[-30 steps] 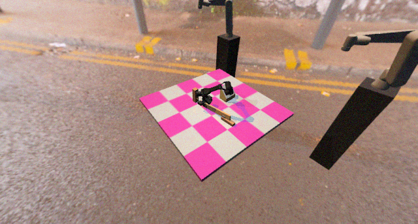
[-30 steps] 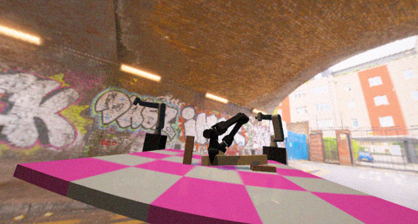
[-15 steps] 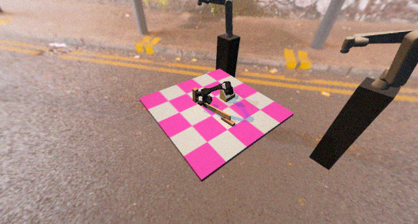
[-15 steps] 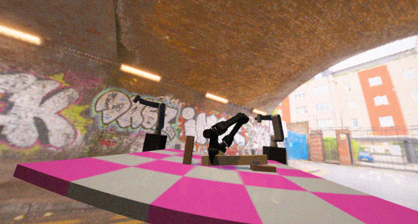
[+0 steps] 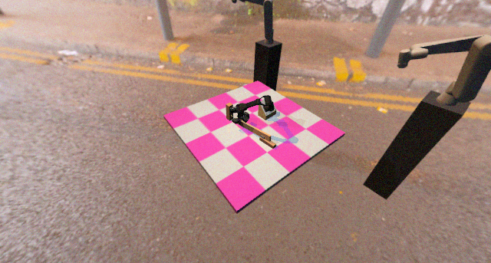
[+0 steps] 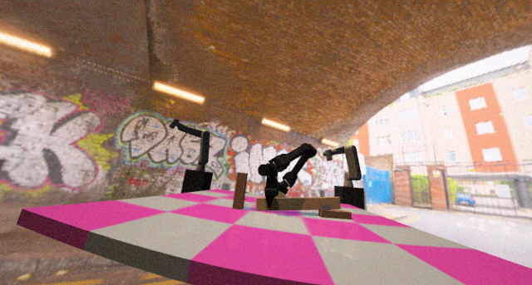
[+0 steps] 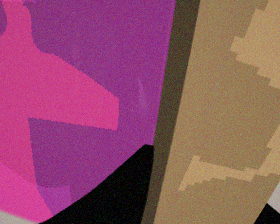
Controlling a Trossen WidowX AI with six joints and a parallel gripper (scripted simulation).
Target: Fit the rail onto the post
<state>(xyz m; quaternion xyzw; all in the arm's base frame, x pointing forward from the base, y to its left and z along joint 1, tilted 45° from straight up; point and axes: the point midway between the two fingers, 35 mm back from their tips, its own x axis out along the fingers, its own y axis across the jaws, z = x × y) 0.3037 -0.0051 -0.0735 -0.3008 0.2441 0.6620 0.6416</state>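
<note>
The long wooden rail lies with its far end at the low footboard block; the bracket is too small to make out. Its near end is low, at or close to the table. The short post stands upright, with a visible gap between it and the rail's near end in the exterior view. The pegs and holes cannot be made out. My gripper is shut on the rail near its near end, pointing down, with a black finger on each side in the wrist view.
The pink and white checkered table top carries the parts and my arm's base. Two black pedestals with other arms stand beyond the table's edges.
</note>
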